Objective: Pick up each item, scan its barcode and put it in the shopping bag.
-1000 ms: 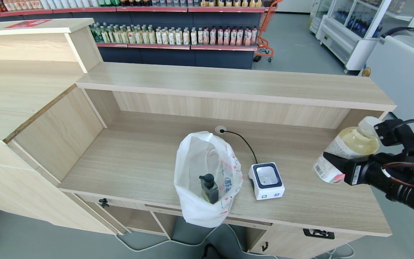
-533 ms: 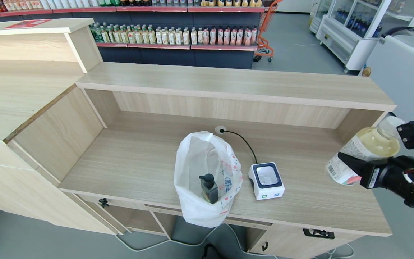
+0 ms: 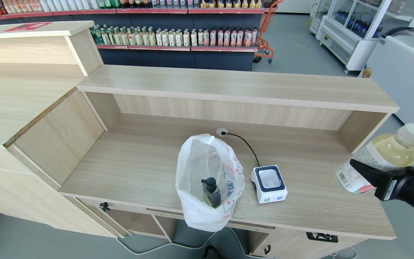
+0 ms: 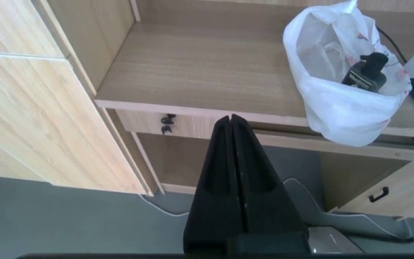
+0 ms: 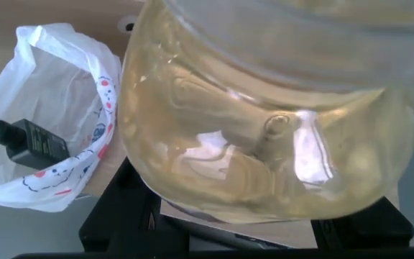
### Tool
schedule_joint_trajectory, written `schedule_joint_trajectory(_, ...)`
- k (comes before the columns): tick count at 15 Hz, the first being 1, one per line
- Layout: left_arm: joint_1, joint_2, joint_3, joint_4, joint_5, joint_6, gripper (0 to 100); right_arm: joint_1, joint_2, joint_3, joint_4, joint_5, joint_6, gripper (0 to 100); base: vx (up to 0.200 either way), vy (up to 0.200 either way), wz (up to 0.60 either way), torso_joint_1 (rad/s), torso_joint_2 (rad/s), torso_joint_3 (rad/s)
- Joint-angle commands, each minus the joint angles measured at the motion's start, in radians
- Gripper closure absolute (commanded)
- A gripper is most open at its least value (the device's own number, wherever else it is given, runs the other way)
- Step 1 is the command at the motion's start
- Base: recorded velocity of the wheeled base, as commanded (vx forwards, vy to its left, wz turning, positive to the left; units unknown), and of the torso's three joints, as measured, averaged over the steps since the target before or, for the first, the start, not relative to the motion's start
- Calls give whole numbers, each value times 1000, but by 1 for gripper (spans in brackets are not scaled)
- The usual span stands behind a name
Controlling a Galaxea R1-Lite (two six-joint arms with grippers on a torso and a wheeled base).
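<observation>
The pale wood checkout counter (image 3: 138,158) has a recessed work surface under a raised ledge (image 3: 228,84). At its front edge, about midway along, a white plastic shopping bag (image 3: 192,201) stands open with a dark pump bottle (image 3: 210,192) upright inside. Just beside it, toward the right edge, sits a white barcode scanner (image 3: 268,183). Its black cable (image 3: 244,144) runs to a grommet near the back.

The right gripper (image 3: 390,154) is clamped on a tilted bottle of yellowish liquid (image 3: 376,158), held in the air above the counter's right end. The left gripper (image 4: 230,126) hangs above and in front of the counter's left part, fingers pressed together.

Behind are drink shelves (image 3: 171,36), an orange cart (image 3: 266,32) and glass-fronted coolers (image 3: 358,28) on grey floor.
</observation>
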Motion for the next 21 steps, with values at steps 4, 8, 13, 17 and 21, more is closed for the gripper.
schedule_joint_trajectory(4, 0, 0, -1, -1, 1, 2, 100, 10, 132, -100, 1, 63, 2, 100, 0, 200, 0, 13, 5, 1)
schedule_joint_trajectory(8, 0, 1, 0, -1, 1, -3, 100, 53, 364, -298, 0, 49, -3, 100, 0, 150, 0, 2, 3, 2)
schedule_joint_trajectory(13, 0, 0, 0, -1, 1, -1, 100, 194, 520, -401, -2, 2, 0, 100, 0, 0, 0, 0, 0, 0)
schedule_joint_trajectory(17, 0, 0, -1, -1, 1, -3, 100, 263, 643, -412, -161, 2, -11, 100, 0, 0, 0, 0, 0, 0)
schedule_joint_trajectory(21, 0, 0, 0, 0, 1, -3, 100, 265, 772, -446, -224, 0, -81, 100, 0, 0, 0, 0, 0, 0)
